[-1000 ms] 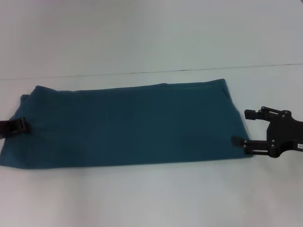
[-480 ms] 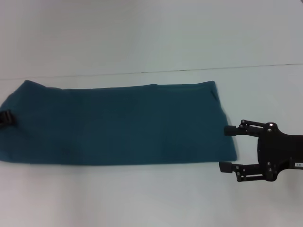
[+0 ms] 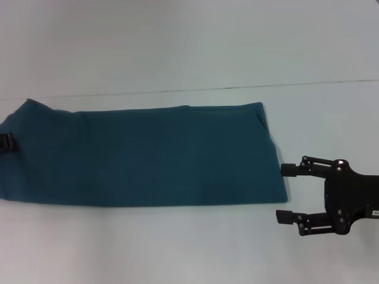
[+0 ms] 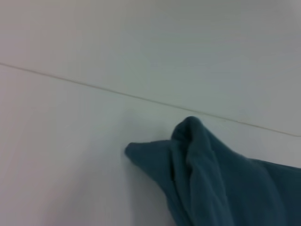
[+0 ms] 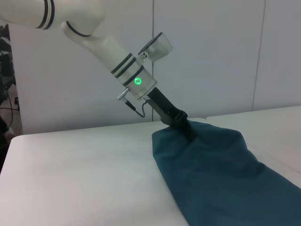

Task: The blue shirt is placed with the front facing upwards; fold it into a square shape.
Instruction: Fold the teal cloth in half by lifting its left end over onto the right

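Blue shirt (image 3: 148, 155) is what I'm watching: it lies on the white worktop (image 3: 177, 248) folded into a long, flat band running across my head view, plain teal side up, with no lettering showing. Starting at my right gripper (image 3: 286, 193), its two black fingers (image 3: 290, 170) stand well apart with nothing between them; the upper one sits just beside the shirt's right edge, the lower one is in the air above bare worktop slightly past the shirt's near right corner, and I cannot tell whether the upper tip actually touches the cloth. Out from there the band stretches leftward to the far end, where my left gripper (image 3: 6, 144) shows only as a small dark piece at the edge of the head view. From the right wrist camera I see that gripper (image 5: 181, 123) at the end of the white arm (image 5: 113, 56), its dark fingers pinched on the shirt's far end (image 5: 207, 155), which is lifted a little into a peak. The left wrist camera shows that end (image 4: 207, 174) bunched in soft folds above the worktop. A thin seam line (image 3: 237, 88) crosses the worktop beyond the shirt.
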You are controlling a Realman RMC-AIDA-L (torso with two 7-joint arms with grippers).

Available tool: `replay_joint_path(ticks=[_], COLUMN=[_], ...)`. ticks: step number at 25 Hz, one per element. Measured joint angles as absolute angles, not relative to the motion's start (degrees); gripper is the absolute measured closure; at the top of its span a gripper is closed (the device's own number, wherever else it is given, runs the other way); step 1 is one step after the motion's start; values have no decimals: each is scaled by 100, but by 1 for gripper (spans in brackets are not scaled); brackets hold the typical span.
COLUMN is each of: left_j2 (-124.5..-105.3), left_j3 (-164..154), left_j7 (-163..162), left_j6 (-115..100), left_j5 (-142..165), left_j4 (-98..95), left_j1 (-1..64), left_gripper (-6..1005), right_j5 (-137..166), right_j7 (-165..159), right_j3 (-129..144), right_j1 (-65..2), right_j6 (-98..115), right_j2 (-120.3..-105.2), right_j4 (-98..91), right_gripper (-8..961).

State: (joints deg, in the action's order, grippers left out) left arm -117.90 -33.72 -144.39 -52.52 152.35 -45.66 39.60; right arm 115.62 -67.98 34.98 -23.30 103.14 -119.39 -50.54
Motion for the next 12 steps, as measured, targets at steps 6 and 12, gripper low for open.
replay_joint_path(ticks=[6, 12], left_j2=[-11978, -12196], left_j3=[-3418, -3443], left_j7=[-14450, -14468], left_j6=[-5392, -5775], left_j5=[15163, 15025], left_j4=[-4884, -5392], left_j1=[4001, 4063], left_gripper=[953, 953], right_j5=[11578, 11583], right_j7=[-6794, -6777], right_j3=[3491, 3500], right_j1=[-2292, -2232], right_j6=[10320, 10383], right_j2=[-11926, -11901], right_j4=[-5054, -5057], right_gripper=[41, 41])
